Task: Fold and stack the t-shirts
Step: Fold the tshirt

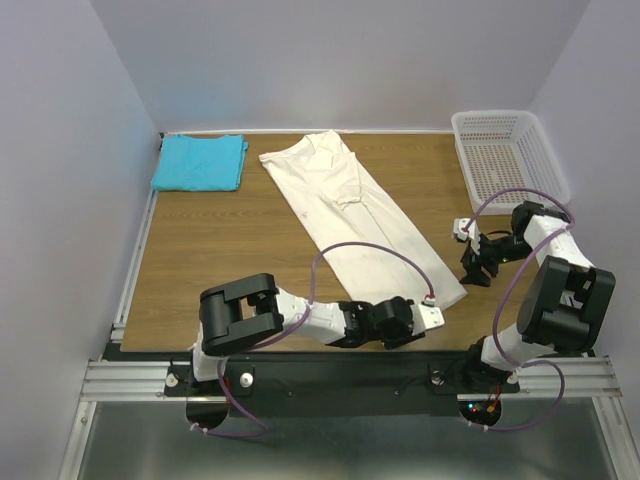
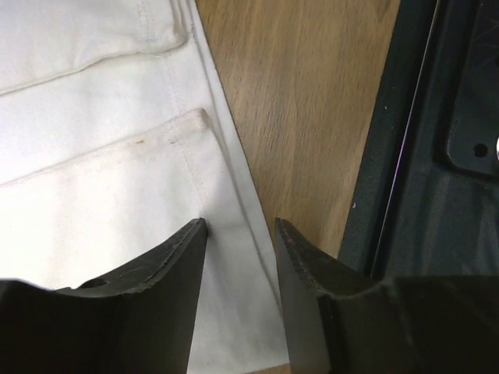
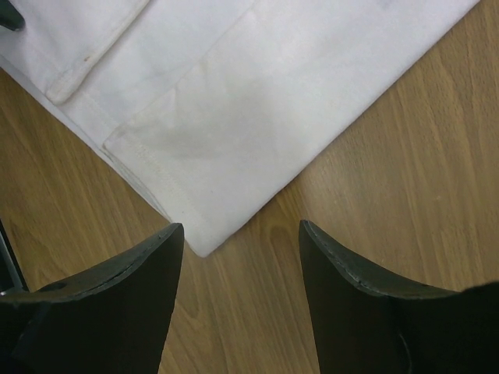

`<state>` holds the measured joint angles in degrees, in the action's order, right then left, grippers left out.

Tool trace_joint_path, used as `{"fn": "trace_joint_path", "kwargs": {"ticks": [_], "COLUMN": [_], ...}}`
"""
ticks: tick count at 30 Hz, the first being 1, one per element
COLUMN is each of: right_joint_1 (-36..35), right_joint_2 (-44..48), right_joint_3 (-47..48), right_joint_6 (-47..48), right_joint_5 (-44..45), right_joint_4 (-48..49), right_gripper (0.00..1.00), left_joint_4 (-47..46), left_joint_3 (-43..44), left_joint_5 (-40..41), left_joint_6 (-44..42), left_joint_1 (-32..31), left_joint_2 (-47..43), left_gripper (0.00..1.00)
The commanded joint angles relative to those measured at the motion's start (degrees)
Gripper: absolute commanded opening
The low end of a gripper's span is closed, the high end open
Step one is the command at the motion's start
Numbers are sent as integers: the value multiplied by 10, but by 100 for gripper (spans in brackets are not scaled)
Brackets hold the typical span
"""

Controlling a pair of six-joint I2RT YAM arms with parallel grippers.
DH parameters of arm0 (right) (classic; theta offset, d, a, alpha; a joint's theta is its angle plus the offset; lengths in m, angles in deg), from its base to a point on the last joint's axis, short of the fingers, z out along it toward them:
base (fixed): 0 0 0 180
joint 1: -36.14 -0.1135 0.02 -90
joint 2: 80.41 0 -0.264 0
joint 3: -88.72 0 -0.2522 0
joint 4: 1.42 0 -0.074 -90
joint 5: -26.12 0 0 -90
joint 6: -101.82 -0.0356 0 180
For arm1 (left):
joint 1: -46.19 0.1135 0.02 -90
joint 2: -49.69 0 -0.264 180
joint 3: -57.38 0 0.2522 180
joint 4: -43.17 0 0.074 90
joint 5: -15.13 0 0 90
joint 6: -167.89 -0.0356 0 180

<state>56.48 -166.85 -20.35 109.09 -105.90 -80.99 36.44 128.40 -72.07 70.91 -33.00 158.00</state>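
The cream-white t-shirt (image 1: pixel 350 215) lay as a long, narrow folded strip running diagonally across the wood-grain table (image 1: pixel 220 250). Its soft cloth was layered, with stitched hems and a faint brownish mark. The turquoise t-shirt (image 1: pixel 200 162) sat folded into a neat rectangle at the far left corner, well apart from it. The left gripper (image 2: pixel 240 226) held its dark wedge-shaped jaws narrowly apart over the cream shirt's seamed side edge, where the cloth lay flat. The right gripper (image 3: pixel 240 227) stood wider, just short of the shirt's near corner and holding nothing. A white plastic mesh basket (image 1: pixel 510 160) stood at the far right.
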Motion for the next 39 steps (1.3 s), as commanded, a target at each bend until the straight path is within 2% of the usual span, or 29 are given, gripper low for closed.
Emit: {"fn": "trace_joint_path", "kwargs": {"ticks": [1, 6, 7, 8, 9, 11, 14, 18, 23, 28, 35, 39], "right_joint_1": [7, 8, 8, 8, 8, 8, 8, 2, -6, -27, -40, -51], "right_joint_2": [12, 18, 20, 21, 20, 23, 27, 18, -1, 12, -1, 3], "right_joint_3": [-1, -3, -6, -8, -11, -25, -57, -83, -90, -130, -152, -177], "right_joint_6": [12, 35, 45, 55, 81, 117, 247, 344, 333, 312, 314, 310], "right_joint_5": [-17, -6, -3, -3, -3, 2, 8, -6, -5, 30, 75, 98], "right_joint_4": [-23, -39, -45, -50, -57, -78, -98, -109, -72, 3, 48, 89], "right_gripper": [66, 66, 66, 66, 66, 67, 69, 73, 73, 71, 70, 65], "left_joint_4": [52, 57, 57, 57, 55, 50, 41, 40, 34, 34, 19, 8], "left_joint_3": [20, 4, 3, 2, 1, -4, -7, -8, -14, -14, -16, -23], "left_joint_5": [19, 15, 14, 14, 11, 4, -24, -55, -77, -96, -114, -128], "left_joint_6": [2, 2, 2, 3, 4, 4, 2, 3, 15, 28, 46, 57], "left_joint_1": [5, 5, 5, 4, 5, 5, 5, 7, 11, 19, 30, 37], "left_joint_2": [19, 10, 9, 8, 7, -1, -13, -28, -36, -42, -43, -49], "left_gripper": [47, 28, 19, 5, 1, 0, 0, 0, 0, 0, 0, 0]}}
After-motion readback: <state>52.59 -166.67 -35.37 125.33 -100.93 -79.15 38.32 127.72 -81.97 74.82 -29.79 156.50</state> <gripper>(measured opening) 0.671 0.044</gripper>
